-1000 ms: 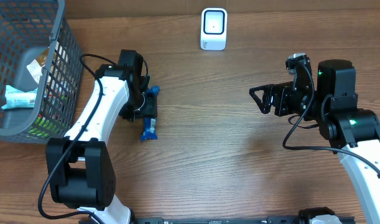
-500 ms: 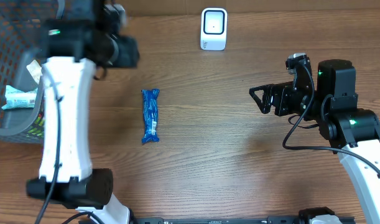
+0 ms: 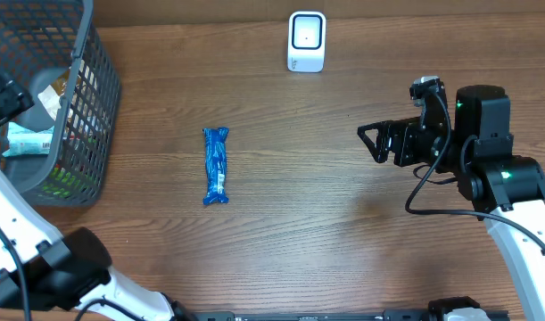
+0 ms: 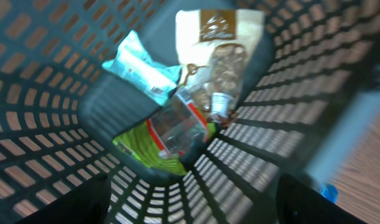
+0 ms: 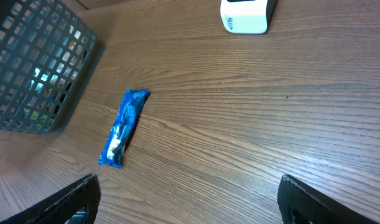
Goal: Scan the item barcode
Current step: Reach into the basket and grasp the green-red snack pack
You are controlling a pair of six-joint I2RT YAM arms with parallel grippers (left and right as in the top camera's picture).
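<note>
The item, a blue wrapped bar [image 3: 216, 166], lies lengthwise on the wooden table left of centre, with nothing touching it; in the right wrist view the bar [image 5: 124, 127] has a white patch near its lower end. A white barcode scanner [image 3: 307, 41] stands at the table's far edge. My left gripper [image 3: 6, 94] hangs over the grey basket at the far left. In its own view the left gripper [image 4: 193, 205] is open and empty above the basket's contents. My right gripper [image 3: 375, 143] hovers open and empty at the right, pointing left.
The grey mesh basket [image 3: 86, 98] stands at the left edge. It holds a teal packet [image 4: 143, 68], a cream bag [image 4: 217, 37], a green packet [image 4: 146, 149] and a clear wrapper. The right wrist view shows the basket [image 5: 34, 68] and the scanner [image 5: 245, 15].
My left gripper has let go of the blue bar, opened wider and swung up and left to above the basket. The bar stays flat on the table. The right arm has not moved.
</note>
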